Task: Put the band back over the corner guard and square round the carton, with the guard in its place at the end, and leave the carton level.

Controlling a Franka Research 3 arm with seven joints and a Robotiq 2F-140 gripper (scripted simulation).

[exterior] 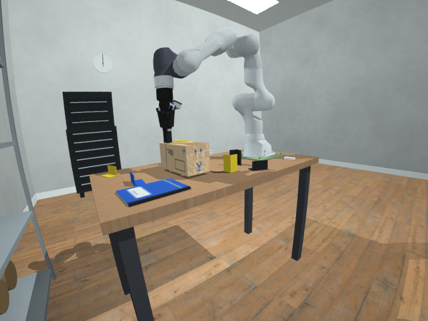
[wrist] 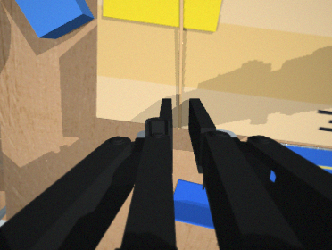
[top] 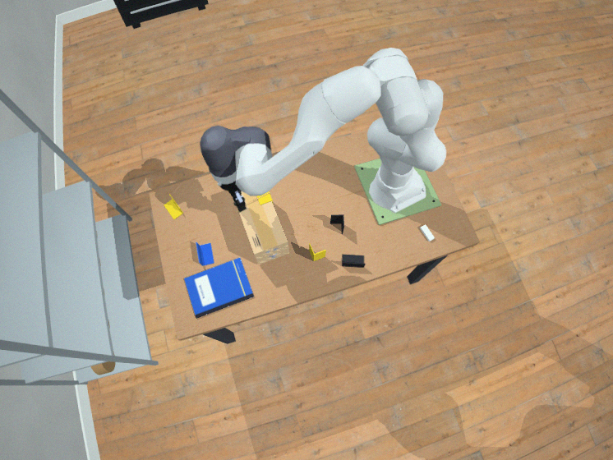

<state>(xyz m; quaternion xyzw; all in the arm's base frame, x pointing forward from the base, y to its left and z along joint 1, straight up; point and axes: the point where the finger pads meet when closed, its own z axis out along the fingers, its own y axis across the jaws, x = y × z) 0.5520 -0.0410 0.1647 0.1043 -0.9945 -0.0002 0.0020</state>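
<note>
The carton [top: 269, 228] [exterior: 179, 159] [wrist: 134, 54] stands level on the table. A yellow corner guard [top: 265, 198] [exterior: 181, 140] [wrist: 143, 11] lies on its top edge on the far side from my fingers. The thin band [wrist: 181, 67] runs across the guard and the carton top to the near edge, with its shadow beside it. My gripper [top: 241, 208] [exterior: 167, 140] [wrist: 179, 114] points down at that near edge. Its fingers stand a narrow gap apart on either side of the band, with space showing on both sides. The band's lower run and underside are hidden.
A blue angle piece [top: 205, 253] and a blue binder [top: 228, 284] lie beside the carton. Yellow angle pieces [top: 172, 209] [top: 319, 254] lie on either side. Black pieces [top: 337, 219] [top: 352, 260] stand towards the arm's base. Another blue block [wrist: 58, 18] is near the guard's end.
</note>
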